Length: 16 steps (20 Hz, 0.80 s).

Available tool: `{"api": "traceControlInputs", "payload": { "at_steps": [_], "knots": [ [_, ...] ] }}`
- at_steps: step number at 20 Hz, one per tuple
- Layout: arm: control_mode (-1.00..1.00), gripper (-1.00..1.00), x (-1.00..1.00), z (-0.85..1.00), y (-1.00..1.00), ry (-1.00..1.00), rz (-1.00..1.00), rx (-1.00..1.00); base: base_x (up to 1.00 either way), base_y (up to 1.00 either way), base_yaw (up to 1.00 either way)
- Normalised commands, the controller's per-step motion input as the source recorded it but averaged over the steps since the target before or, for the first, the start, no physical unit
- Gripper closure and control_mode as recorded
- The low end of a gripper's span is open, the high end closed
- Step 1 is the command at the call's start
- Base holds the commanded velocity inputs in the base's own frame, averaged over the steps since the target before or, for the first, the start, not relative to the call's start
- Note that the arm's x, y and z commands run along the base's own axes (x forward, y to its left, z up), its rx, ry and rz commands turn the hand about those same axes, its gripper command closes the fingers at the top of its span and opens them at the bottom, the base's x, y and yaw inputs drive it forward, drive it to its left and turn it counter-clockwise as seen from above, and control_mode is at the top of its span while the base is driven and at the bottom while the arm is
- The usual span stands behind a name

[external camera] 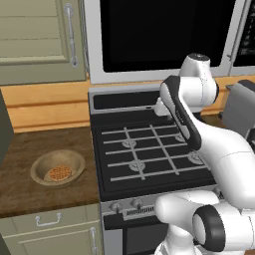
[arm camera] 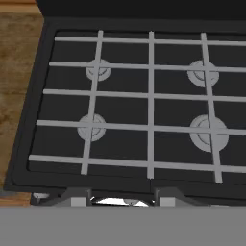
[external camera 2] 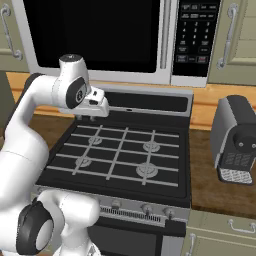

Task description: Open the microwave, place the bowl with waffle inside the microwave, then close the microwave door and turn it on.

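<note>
Wooden surface [external camera: 30,149] left of a black stove [external camera: 149,154], microwave [external camera: 164,35] mounted above. Door [external camera 2: 95,35] shut, so opening step not yet begun. One bowl [external camera: 58,167] on the surface, one waffle [external camera: 60,173] inside it. Four burners, one coffee machine [external camera 2: 235,140]. Claw [arm camera: 122,198] hovering over the stove, apparently parted and empty. Next up, probably: lifting to the one long handle [external camera 2: 167,35] and pulling.

Silver-grey microwave [external camera: 164,37] sitting above the stove with its black-glass microwave door [external camera 2: 95,35] closed, shallow tan bowl [external camera: 58,167] resting upright on the wooden counter near its front edge, small gridded orange-brown waffle [external camera: 60,173] lying inside it
</note>
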Motion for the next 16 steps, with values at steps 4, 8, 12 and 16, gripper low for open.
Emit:
{"api": "traceControlInputs", "payload": {
  "at_steps": [4,8,12,16],
  "knots": [
    [-1.00,-1.00,-0.09,0.00,-0.10,-0.05,-0.03,0.00,0.00,0.00,0.00],
    [-1.00,-1.00,-0.43,0.25,-0.58,-0.61,-0.11,0.11,0.00,0.00,0.00],
    [-1.00,-1.00,-0.01,0.49,-0.70,-0.82,-0.12,0.12,0.00,0.00,0.00],
    [-1.00,-1.00,0.16,0.87,-0.67,-0.58,-0.11,0.16,0.00,0.00,0.00]
  ]
}}
